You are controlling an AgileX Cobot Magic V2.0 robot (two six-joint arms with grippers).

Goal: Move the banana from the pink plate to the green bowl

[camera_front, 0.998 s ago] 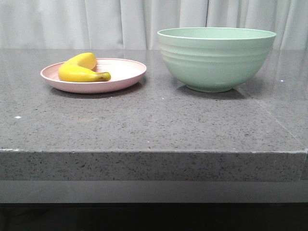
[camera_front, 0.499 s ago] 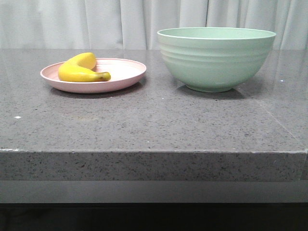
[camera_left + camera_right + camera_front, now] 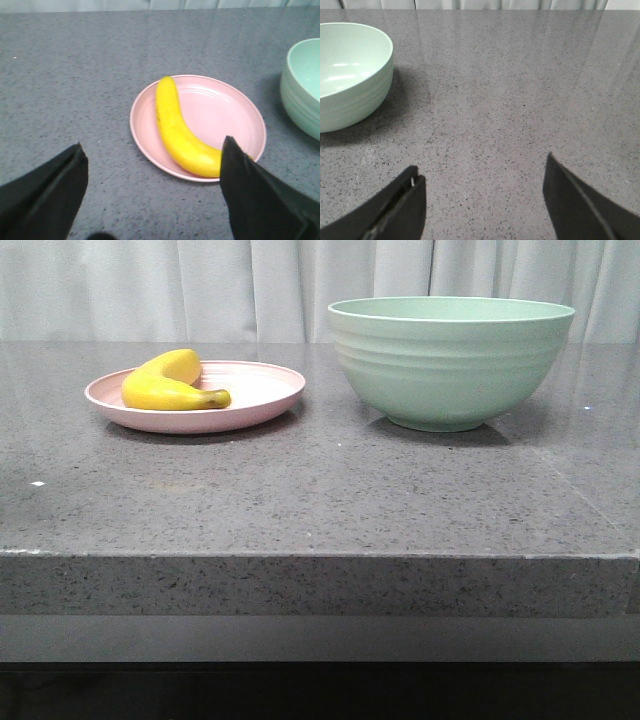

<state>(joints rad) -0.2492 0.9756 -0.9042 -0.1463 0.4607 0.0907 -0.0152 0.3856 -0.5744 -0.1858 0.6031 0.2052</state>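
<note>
Nothing moved, banana on pink plate, left claw spread

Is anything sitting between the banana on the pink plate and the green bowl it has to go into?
Nothing visible does. The banana lies on the pink plate, and only bare grey countertop separates the plate from the green bowl. The open left gripper faces the banana with nothing between them.

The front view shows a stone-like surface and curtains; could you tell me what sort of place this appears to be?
Probably a staged kitchen-style test bench rather than a real kitchen: a speckled grey stone countertop, a plain white curtain closing off the background, and only a pink plate with a banana beside a green bowl.
</note>
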